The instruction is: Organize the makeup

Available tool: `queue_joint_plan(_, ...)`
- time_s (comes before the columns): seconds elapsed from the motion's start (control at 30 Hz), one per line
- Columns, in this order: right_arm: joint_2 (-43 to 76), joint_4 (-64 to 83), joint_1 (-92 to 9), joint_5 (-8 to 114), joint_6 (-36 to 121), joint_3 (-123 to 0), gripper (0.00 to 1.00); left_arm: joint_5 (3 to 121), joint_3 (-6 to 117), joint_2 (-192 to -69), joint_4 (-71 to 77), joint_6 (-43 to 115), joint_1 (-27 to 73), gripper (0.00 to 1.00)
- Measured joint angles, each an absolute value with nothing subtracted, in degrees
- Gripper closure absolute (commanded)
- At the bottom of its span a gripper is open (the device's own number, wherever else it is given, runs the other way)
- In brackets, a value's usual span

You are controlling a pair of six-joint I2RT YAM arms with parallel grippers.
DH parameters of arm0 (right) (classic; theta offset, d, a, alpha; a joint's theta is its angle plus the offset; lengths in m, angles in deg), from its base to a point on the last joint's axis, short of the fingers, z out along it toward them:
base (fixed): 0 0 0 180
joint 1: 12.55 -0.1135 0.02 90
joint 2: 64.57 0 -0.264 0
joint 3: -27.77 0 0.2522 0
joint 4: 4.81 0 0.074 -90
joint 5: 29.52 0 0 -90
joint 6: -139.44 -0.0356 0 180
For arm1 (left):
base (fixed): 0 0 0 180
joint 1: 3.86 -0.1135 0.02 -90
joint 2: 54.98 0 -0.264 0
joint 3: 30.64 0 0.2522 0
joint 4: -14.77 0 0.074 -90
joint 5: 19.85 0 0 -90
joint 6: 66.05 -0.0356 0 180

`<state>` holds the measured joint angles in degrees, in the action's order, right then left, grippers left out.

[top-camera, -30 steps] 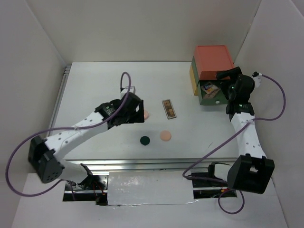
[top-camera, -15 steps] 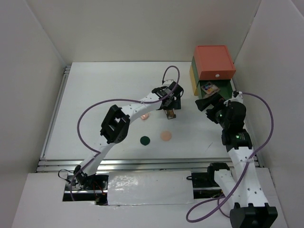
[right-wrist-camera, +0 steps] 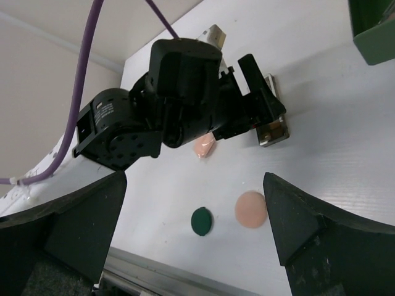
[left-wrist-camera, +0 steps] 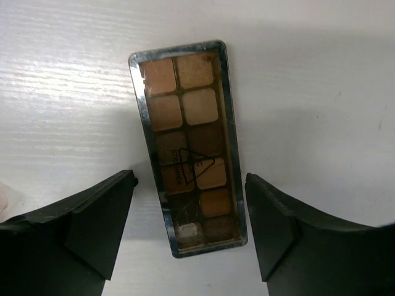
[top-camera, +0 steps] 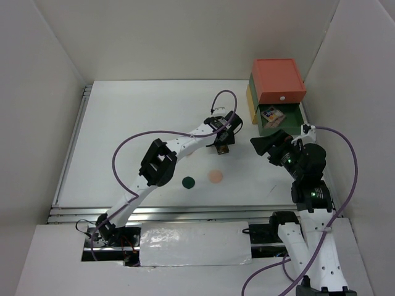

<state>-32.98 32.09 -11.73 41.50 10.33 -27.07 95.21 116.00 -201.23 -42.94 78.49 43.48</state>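
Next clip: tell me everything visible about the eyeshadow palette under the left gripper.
The palette is a long, thin rectangle with a shiny silvery frame and two columns of square pans in tan, peach and brown shades. A triangle logo is printed over the middle, seemingly on a clear lid. It lies flat on the white table, its near end between the fingers of the open left gripper, with a gap on each side, so only the table touches it.
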Motion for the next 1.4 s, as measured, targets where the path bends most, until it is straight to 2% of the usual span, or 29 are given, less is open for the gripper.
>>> queue_joint_plan(0.03,-33.0,32.1,-11.8,41.1,10.3,-27.1,0.0,95.4,116.7,-201.7,-43.4,78.5,43.4,0.22)
queue_joint_plan(0.1,-33.0,32.2,-11.8,40.5,10.0,-27.1,0.0,95.9,118.1,-202.5,-44.0,78.4,43.3,0.25)
queue_joint_plan(0.17,-33.0,32.1,-11.8,40.0,9.7,-27.0,0.0,96.3,118.6,-202.9,-44.1,78.2,43.2,0.35)
queue_joint_plan(0.27,-33.4,32.1,-11.8,39.2,9.0,-26.7,0.0,96.3,118.6,-203.0,-44.2,77.9,43.2,0.52)
queue_joint_plan(0.37,-33.8,31.5,-11.8,38.3,8.4,-25.9,0.0,96.3,118.4,-202.9,-43.9,77.6,43.2,0.64)
queue_joint_plan(0.4,-33.9,31.2,-11.8,37.9,8.3,-25.5,0.0,96.3,117.9,-202.7,-43.6,77.3,43.2,0.72)
queue_joint_plan(0.57,-35.1,26.5,-11.8,34.0,6.0,-20.4,0.0,94.6,110.2,-198.5,-38.5,75.7,43.2,1.0)
queue_joint_plan(0.73,-36.0,22.8,-11.8,30.7,3.8,-14.9,0.0,91.9,101.8,-193.3,-36.3,75.0,43.0,1.0)
queue_joint_plan(1.03,-35.9,14.7,-11.8,29.0,2.4,-9.3,0.0,90.4,98.1,-187.8,-38.3,74.9,43.1,1.0)
queue_joint_plan(1.4,-25.4,-3.9,-13.1,25.2,-1.0,1.8,0.02,90.3,96.2,-176.2,-37.9,75.0,43.7,1.0)
